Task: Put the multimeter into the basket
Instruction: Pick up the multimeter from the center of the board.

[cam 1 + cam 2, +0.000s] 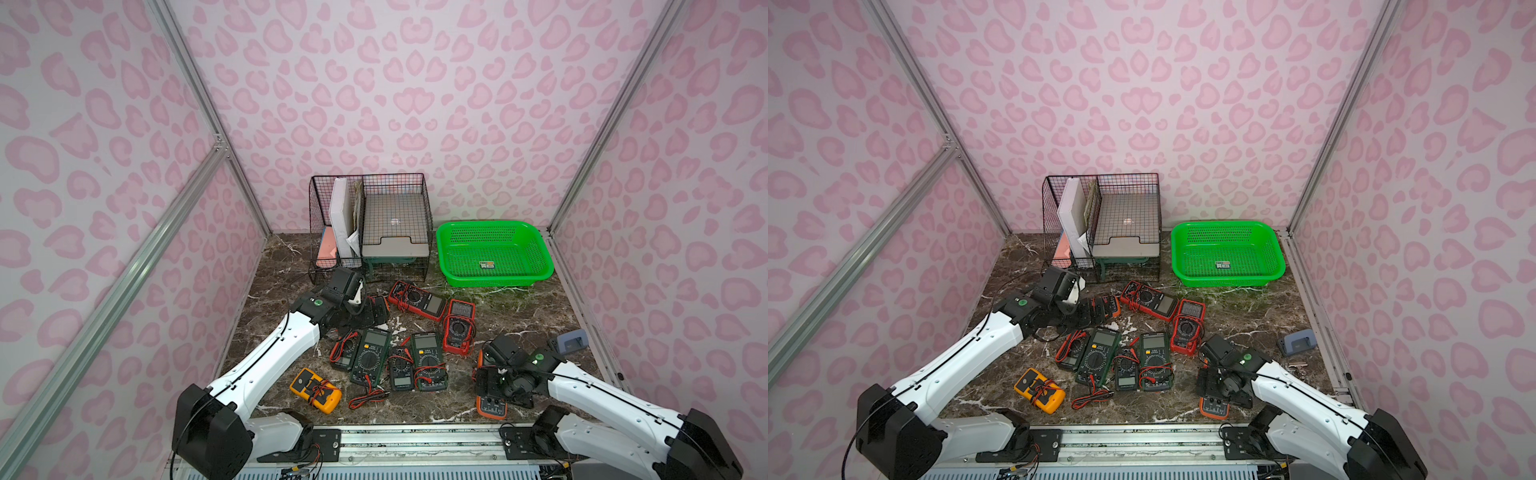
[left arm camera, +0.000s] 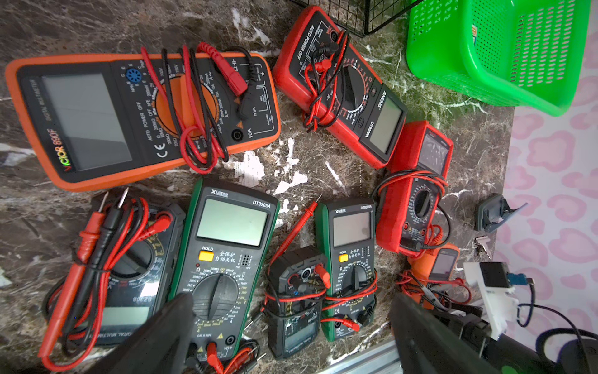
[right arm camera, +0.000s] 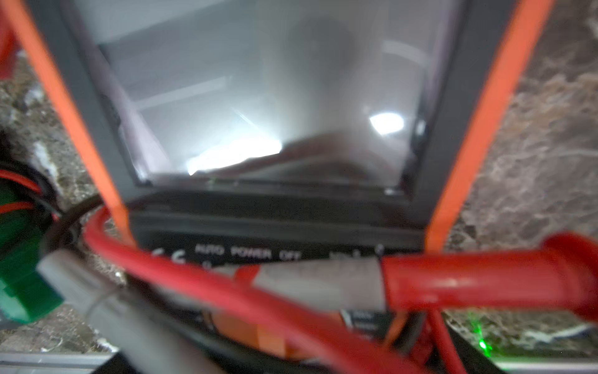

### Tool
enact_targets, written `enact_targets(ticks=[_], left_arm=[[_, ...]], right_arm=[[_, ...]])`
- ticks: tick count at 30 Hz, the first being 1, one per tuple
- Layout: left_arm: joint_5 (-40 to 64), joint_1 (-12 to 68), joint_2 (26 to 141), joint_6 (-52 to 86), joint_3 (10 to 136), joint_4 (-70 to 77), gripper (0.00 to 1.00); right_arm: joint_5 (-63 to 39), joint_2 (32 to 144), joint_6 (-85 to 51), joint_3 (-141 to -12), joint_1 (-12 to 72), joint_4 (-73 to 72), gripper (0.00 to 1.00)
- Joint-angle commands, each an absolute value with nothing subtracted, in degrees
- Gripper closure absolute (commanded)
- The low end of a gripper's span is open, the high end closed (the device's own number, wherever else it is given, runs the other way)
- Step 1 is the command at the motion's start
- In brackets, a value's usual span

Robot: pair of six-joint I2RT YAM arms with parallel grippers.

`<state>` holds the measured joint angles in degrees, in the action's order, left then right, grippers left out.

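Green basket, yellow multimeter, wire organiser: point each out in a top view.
Green basket (image 1: 533, 251): a top view, perforated side wall.
Yellow multimeter (image 1: 330, 402): a top view, case end.
Wire organiser (image 1: 322, 208): a top view, outer mesh wall.

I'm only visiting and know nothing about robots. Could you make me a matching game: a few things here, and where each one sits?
Things: 1 basket; 2 yellow multimeter; 3 wire organiser; 4 right gripper.
Places: a over the orange multimeter at the near right; b back right corner; c at the back, left of the basket; d near edge, by the left arm.
Pairs: 1-b, 2-d, 3-c, 4-a.
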<state>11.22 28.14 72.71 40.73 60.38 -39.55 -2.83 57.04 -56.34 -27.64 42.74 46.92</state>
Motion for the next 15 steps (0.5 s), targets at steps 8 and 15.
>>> enact_targets(ticks=[8, 15], left_arm=[[11.3, 28.2, 73.7, 41.0, 61.7, -39.3, 0.01], [11.4, 28.2, 74.7, 40.9, 64.0, -40.2, 0.01]], right_arm=[[-1.8, 61.2, -57.6, -26.9, 42.7, 40.4, 0.23], [-0.7, 54.3, -58.8, -28.3, 42.7, 44.8, 0.64]])
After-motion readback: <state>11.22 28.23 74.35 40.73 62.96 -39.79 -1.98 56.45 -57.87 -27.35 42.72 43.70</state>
